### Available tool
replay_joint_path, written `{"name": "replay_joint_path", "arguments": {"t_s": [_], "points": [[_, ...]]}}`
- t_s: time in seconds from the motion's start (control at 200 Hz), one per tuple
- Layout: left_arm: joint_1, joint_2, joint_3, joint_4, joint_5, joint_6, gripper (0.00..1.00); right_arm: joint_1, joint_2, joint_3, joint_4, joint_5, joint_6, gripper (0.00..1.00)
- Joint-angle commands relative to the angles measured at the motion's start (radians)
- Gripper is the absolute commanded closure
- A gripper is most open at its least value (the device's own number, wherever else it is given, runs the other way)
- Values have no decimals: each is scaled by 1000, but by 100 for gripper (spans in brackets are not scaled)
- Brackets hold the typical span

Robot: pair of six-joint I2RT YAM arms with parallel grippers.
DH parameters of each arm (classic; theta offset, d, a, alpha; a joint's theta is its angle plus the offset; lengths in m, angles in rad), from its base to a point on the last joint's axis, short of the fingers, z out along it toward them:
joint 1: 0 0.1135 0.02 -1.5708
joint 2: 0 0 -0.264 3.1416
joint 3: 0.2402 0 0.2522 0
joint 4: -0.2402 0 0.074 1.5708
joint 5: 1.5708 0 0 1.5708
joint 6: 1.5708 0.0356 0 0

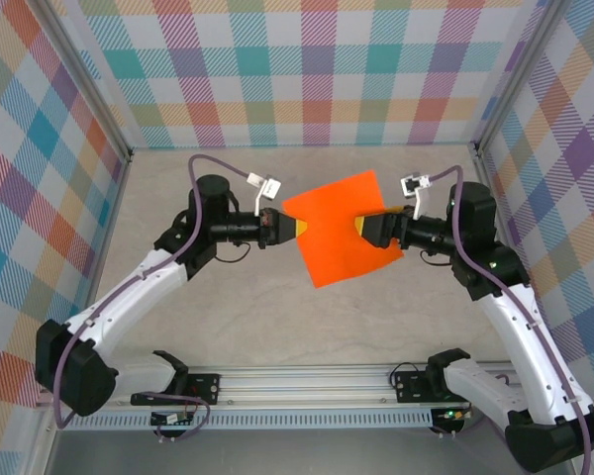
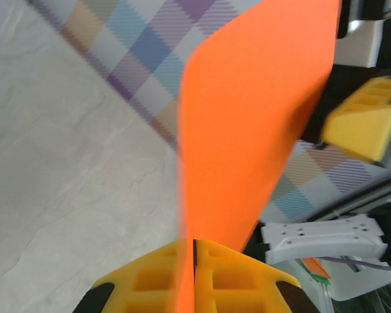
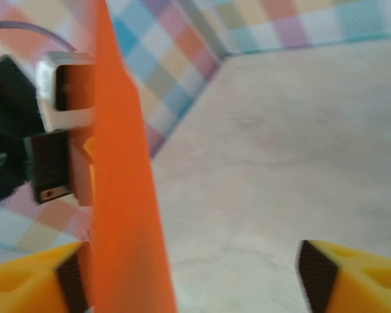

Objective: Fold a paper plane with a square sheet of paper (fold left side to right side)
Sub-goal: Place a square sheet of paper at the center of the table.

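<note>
The bright orange square sheet of thin paper (image 1: 342,228) is held up off the pale stone-look table (image 1: 228,327), at the middle of the overhead view. Its broad face is turned towards that camera. It sits skewed like a diamond, with corners near 1, 4, 7 and 10 o'clock.

The left gripper (image 1: 280,229) comes in at the sheet's 9 o'clock side. In the left wrist view its yellow ribbed fingers (image 2: 156,274) are clenched flat together with the paper's edge pinched in the seam between them. The sheet rises from there towards 12 o'clock in a soft curve. This arm is carrying the paper.

The right gripper (image 1: 368,230) meets the sheet from 3 o'clock. In the right wrist view its fingers (image 3: 352,277) stand wide apart and released. One is at 7 o'clock close beside the paper and the other at 5 o'clock over bare table, so nothing is gripped on that side.

Judging progress, the task looks barely started. The paper shows as a whole unfolded square, bowed but with no crease that I can make out, and nothing resembling a pointed dart. The left-to-right fold is not yet made, and every later fold is left too. The sheet probably needs to be laid flat on the table before its left edge can be carried over to meet the right and pressed down.
</note>
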Motion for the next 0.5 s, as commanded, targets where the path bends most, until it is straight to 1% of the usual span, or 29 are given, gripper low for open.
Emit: {"name": "replay_joint_path", "arguments": {"t_s": [0.0,0.045,0.075,0.155,0.245,0.3,0.435,0.495], "points": [[-10,107,30,-205,-58,70,100,-3,6,15,-197,332,-104,0],[-8,164,39,-240,-63,89,100,-3,12,6,-228,403,-118,0],[-7,205,51,-304,-66,107,100,-3,16,-3,-240,432,-126,0],[-4,324,95,-394,-79,154,100,-3,33,-41,-237,444,-127,0],[3,454,162,-466,-115,203,100,-2,60,-102,-185,386,-92,0],[12,534,207,-494,-132,227,100,-2,88,-145,-134,345,-41,0],[41,678,325,-559,-172,284,100,0,195,-235,35,190,68,0],[56,714,363,-579,-188,301,100,1,255,-260,118,137,115,5]]}}
